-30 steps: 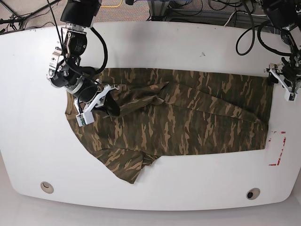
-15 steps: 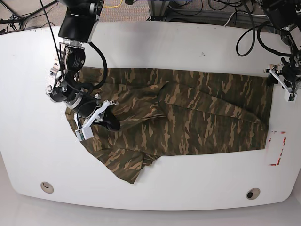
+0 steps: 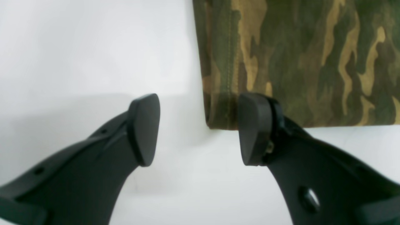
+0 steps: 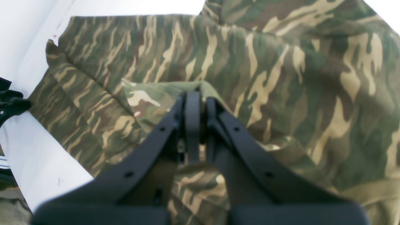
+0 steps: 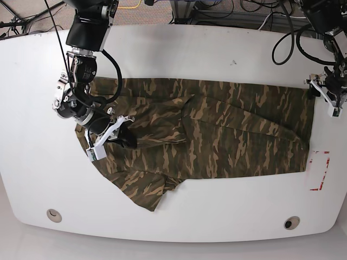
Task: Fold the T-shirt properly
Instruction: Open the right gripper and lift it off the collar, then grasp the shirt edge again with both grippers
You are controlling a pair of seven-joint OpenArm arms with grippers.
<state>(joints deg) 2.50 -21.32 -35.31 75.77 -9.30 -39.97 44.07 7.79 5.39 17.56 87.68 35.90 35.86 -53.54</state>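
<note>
T-shirt (image 5: 217, 130) spread on white surface (image 5: 179, 51).
Right hand (image 4: 193, 103) pinches a fold; left hand (image 3: 198, 128) gapes at hem corner.

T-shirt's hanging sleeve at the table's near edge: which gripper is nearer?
Right. The right gripper is pinching the T-shirt just above that sleeve; the left gripper hovers at the hem corner.

White table (image 5: 179, 49) with rounded corners, two round grommet holes near the front edge (image 5: 53, 215) (image 5: 291, 222). Camo T-shirt (image 5: 217, 135) lies spread flat across the middle. Red-and-white marker patch (image 5: 320, 170) sits just beside the shirt's hem end.
</note>
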